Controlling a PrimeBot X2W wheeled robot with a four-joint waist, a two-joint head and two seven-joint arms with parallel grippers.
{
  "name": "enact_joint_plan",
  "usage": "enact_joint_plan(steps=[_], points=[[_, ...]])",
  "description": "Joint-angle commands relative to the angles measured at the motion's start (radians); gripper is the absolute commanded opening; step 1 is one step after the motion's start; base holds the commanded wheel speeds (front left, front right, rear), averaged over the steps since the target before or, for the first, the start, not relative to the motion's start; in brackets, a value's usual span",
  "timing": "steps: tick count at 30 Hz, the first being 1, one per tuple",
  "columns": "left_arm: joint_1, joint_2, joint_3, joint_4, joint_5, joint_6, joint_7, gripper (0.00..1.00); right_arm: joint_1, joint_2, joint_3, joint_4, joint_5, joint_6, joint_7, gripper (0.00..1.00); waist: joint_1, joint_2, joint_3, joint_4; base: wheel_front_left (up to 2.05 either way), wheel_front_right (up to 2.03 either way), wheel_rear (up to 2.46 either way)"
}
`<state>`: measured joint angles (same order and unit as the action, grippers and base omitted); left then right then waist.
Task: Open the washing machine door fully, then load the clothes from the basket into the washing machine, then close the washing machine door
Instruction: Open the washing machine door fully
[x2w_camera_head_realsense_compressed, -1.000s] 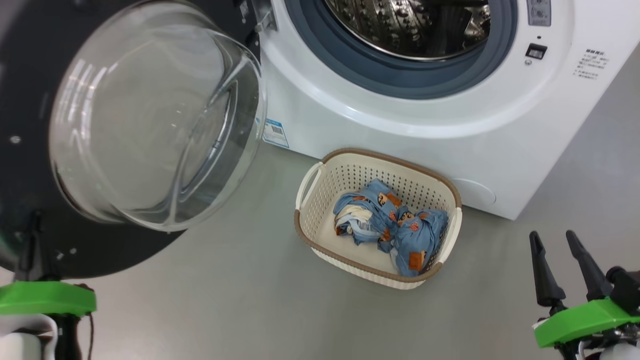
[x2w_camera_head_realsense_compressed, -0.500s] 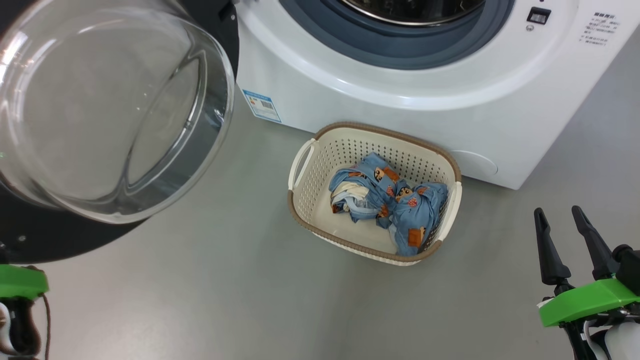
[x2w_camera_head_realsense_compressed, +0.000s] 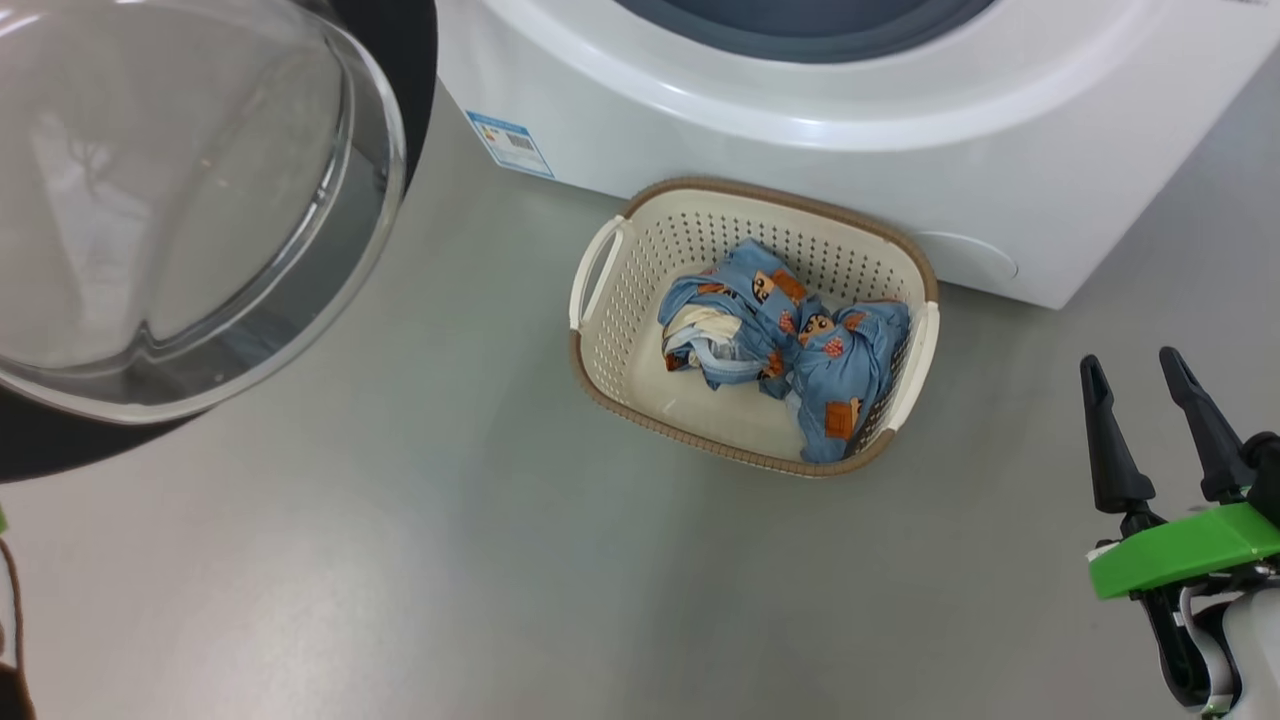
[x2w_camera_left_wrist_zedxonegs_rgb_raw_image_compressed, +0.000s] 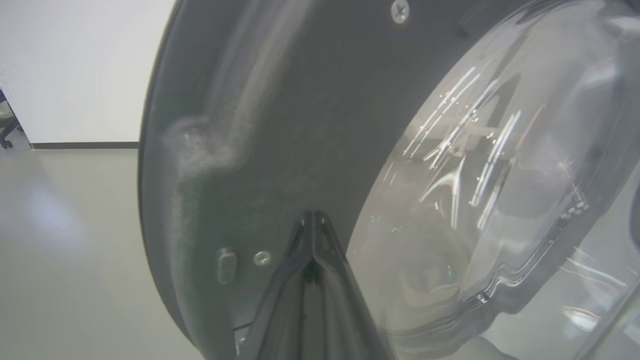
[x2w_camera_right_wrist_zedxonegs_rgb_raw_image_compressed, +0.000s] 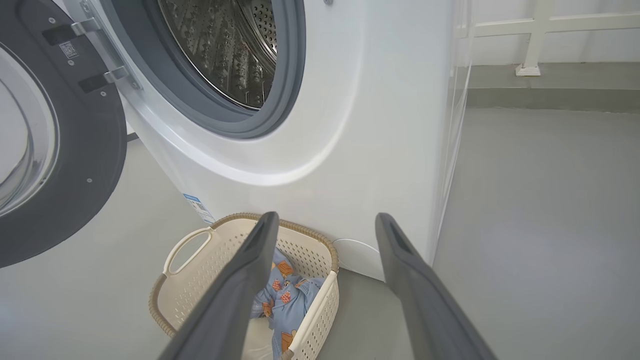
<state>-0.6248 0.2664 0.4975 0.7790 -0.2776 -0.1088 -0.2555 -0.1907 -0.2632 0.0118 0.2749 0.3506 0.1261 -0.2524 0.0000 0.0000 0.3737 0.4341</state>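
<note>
The washing machine door (x2w_camera_head_realsense_compressed: 180, 180) stands swung out at the upper left, its bulging glass facing me inside a black rim (x2w_camera_left_wrist_zedxonegs_rgb_raw_image_compressed: 260, 125). My left gripper (x2w_camera_left_wrist_zedxonegs_rgb_raw_image_compressed: 312, 216) is shut, with its tips close against that rim's inner face. The white washing machine (x2w_camera_head_realsense_compressed: 800, 130) runs along the top, and its steel drum (x2w_camera_right_wrist_zedxonegs_rgb_raw_image_compressed: 225, 45) shows only in the right wrist view. In front of it on the floor stands the cream basket (x2w_camera_head_realsense_compressed: 625, 330), holding the bundled light-blue clothes (x2w_camera_head_realsense_compressed: 800, 340). My right gripper (x2w_camera_head_realsense_compressed: 1130, 362) is open with nothing between its fingers, to the right of the basket. In the right wrist view it (x2w_camera_right_wrist_zedxonegs_rgb_raw_image_compressed: 326, 220) points at the machine's lower front.
Bare grey floor (x2w_camera_head_realsense_compressed: 450, 560) spreads in front of and left of the basket. A blue label (x2w_camera_head_realsense_compressed: 508, 143) and a round flap (x2w_camera_head_realsense_compressed: 970, 262) sit low on the machine's front. A white wall with dark skirting (x2w_camera_left_wrist_zedxonegs_rgb_raw_image_compressed: 85, 145) lies behind the door; a white railing post (x2w_camera_right_wrist_zedxonegs_rgb_raw_image_compressed: 530, 40) stands beyond the machine.
The head camera has tilted down: machine and basket sit higher in the picture, and the drum and the left gripper's green mount have slid out of it. The right gripper stays open.
</note>
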Motion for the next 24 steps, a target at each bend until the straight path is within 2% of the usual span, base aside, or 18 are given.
enact_joint_plan(steps=[1,15,24], points=[[-0.029,0.076,0.04,-0.01,0.018,-0.006,-0.006,0.0,-0.019,-0.018,0.029,-0.025,-0.018,0.005,-0.009,1.0,0.0,0.0,0.026,-0.005,0.0,0.0,0.0],[-0.064,0.099,0.101,0.034,0.091,-0.019,-0.006,0.0,-0.023,-0.018,0.041,-0.02,-0.021,0.005,-0.009,1.0,0.0,0.0,0.021,-0.021,0.0,0.0,0.0],[0.02,0.082,0.044,-0.016,0.109,-0.021,-0.006,0.0,0.013,0.014,0.055,-0.011,-0.006,0.005,-0.009,1.0,0.0,0.0,-0.072,-0.032,0.0,0.0,0.0]])
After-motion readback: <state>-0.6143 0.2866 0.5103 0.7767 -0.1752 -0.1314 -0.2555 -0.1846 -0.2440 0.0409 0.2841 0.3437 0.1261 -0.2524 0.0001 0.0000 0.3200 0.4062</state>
